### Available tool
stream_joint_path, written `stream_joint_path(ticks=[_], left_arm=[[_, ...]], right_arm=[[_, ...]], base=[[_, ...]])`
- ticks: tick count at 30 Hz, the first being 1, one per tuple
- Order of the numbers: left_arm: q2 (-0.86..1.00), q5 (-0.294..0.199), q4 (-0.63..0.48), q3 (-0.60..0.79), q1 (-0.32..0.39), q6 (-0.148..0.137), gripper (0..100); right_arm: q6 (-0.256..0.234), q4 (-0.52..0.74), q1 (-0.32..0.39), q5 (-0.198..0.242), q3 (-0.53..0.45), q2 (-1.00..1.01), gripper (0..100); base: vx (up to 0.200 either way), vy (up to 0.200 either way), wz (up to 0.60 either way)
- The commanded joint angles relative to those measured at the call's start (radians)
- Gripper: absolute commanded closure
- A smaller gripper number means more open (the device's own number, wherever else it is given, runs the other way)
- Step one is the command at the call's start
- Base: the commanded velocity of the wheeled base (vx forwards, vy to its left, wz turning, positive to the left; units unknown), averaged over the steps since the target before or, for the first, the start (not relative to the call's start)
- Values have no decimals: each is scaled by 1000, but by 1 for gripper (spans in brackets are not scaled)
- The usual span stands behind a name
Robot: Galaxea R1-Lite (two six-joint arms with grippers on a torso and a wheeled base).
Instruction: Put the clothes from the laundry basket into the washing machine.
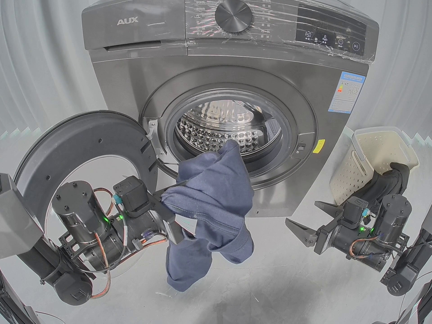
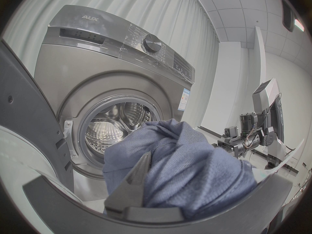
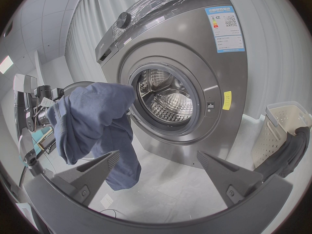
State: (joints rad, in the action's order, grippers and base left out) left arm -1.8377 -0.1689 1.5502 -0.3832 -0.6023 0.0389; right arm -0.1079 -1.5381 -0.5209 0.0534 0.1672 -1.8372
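Head view: the left pincer (image 1: 173, 208) is clamped on a blue garment (image 1: 216, 194) hanging at six o'clock of the open drum (image 1: 225, 124) of the washing machine (image 1: 135, 82). The right pincer (image 1: 302, 214), fingers apart, sits at four o'clock near the laundry basket (image 1: 382, 142), which has a dark garment (image 1: 393, 178) over its rim. Left wrist view: the blue cloth bunches against the fingers (image 2: 136, 179); right wrist view: that pincer's fingers are spread wide.

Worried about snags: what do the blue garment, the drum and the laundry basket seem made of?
Blue garment: soft matte cloth, perhaps cotton; it drapes in folds. Drum: shiny perforated metal, likely stainless steel, with bright reflections. Laundry basket: cream rigid plastic, judging by its moulded, hole-patterned wall.
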Motion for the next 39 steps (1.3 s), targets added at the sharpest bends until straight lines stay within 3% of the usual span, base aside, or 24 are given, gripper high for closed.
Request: stream_joint_path(ticks=[1,8,20,32,39], left_arm=[[-17,2,2,1,-4,-1,100],[-17,2,2,6,-20,-2,100],[-29,2,2,6,-34,-10,100],[-31,3,2,18,-47,-10,100],[-29,3,4,26,-73,-10,100]], right_arm=[[-1,0,-8,0,-2,-8,0],[-3,0,-15,-1,-2,-17,0],[-3,0,-28,-1,-2,-19,0],[-4,0,-45,-3,-2,-19,0],[-4,0,-48,-3,0,-19,0]], base=[[200,0,0],[29,0,0],[200,0,0],[0,0,0],[171,0,0]])
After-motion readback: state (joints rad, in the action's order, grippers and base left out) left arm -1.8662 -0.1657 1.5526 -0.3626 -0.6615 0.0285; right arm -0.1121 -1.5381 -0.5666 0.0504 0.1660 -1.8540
